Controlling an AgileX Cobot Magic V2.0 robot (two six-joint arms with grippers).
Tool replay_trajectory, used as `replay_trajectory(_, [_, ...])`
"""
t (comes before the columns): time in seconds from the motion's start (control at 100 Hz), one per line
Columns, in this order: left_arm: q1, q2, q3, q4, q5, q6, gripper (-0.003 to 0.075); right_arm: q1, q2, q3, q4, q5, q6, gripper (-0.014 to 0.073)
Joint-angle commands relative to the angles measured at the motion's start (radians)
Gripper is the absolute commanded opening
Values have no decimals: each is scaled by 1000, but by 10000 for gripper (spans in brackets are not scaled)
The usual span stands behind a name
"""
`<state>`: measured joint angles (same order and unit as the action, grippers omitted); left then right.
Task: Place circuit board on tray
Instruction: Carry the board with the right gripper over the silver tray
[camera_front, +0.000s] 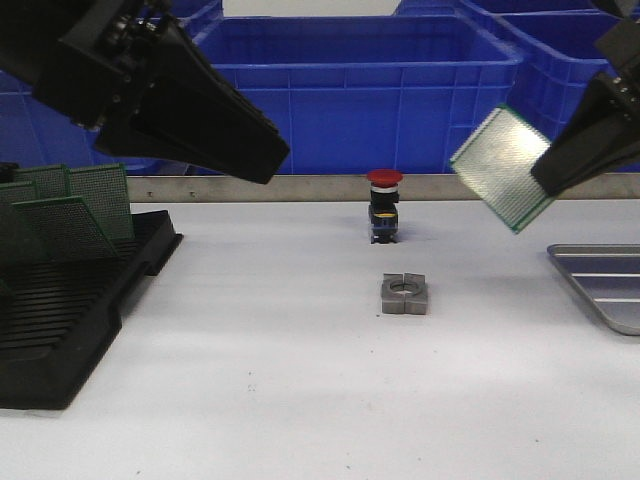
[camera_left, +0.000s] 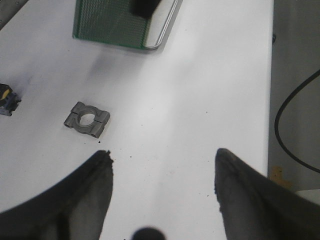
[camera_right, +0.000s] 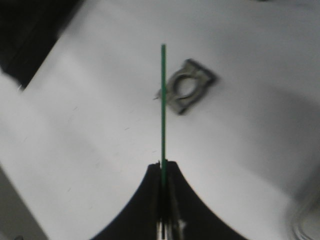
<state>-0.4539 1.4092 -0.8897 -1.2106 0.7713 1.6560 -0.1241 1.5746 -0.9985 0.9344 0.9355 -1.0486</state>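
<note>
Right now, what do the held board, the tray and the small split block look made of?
Board: looks like green laminate, semi-gloss, with a fine hole grid; seen edge-on from the right wrist it is very thin.
Tray: likely metal, dull grey sheen, pale ribs, raised rim.
Block: probably cast or machined metal, matte grey, with a centre bore.

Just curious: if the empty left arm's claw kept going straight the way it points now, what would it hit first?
Probably the bare white tabletop, judging by the wrist view. The left end effector is open; the small grey metal clamp block lies off to one side.
</note>
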Motion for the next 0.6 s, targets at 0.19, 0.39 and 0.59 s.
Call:
replay_trajectory(0.19, [4, -31, -29, -58, 6, -3, 421, -154, 29, -24, 39, -161, 199, -67])
replay_trajectory(0.39, [4, -31, -29, -58, 5, -3, 421, -180, 127, -24, 39, -227, 227, -67])
replay_trajectory(0.59, [7, -35, -36, -58, -10, -3, 421, -180, 163, -24, 16, -237, 216, 211])
